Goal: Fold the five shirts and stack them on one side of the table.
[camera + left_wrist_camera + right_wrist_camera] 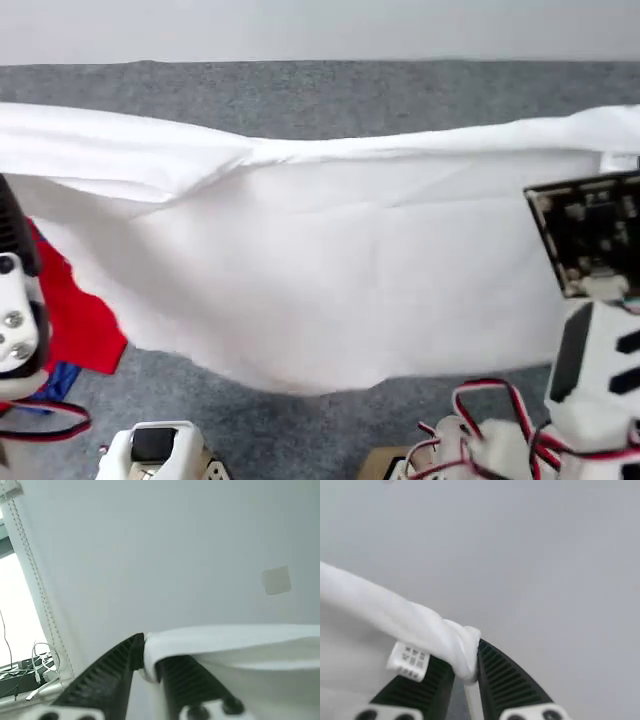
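Closest to lens, high view: right arm's white plastic housing (600, 380) with bare dark circuit board (585, 230); left arm (15, 320) at opposite edge. Between them, large white fabric shirt (330, 270) held up and spread wide over grey tabletop (330, 95). Crumpled red garment (80, 320) beside left arm, blue cloth (60, 380) under it.

Left wrist view: left gripper (148, 657) clenched on folded shirt edge.

Right wrist view: right gripper (467, 672) pinching bunched shirt edge, just beside small white sewn-in label (409, 661).
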Controlling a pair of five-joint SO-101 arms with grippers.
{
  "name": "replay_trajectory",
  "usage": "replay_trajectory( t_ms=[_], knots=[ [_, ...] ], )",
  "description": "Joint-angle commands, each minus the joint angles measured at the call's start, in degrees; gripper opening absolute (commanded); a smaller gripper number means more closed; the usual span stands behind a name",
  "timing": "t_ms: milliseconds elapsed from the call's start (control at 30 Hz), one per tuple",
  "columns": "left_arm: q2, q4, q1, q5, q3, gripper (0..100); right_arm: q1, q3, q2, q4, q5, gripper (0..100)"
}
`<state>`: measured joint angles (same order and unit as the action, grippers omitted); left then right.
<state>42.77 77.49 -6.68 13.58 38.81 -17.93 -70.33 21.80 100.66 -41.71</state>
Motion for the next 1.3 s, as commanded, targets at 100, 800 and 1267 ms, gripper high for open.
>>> replay_trajectory(
  t_ms=[100, 800, 1267],
  knots=[
    [-0.35, -2.73, 0.18, 2.37, 1.19, 1, 0.22, 17.58, 12.09, 2.15, -0.53, 1.1],
    [0.18, 8.26, -0.26, 8.79, 13.23, 1, 0.22, 27.34, 23.08, -2.07, -2.55, 1.1],
    [-2.81, 17.85, -0.18, 12.31, 0.84, 1, 0.57, 40.79, 18.51, -7.34, -2.11, 1.3]
  ],
)
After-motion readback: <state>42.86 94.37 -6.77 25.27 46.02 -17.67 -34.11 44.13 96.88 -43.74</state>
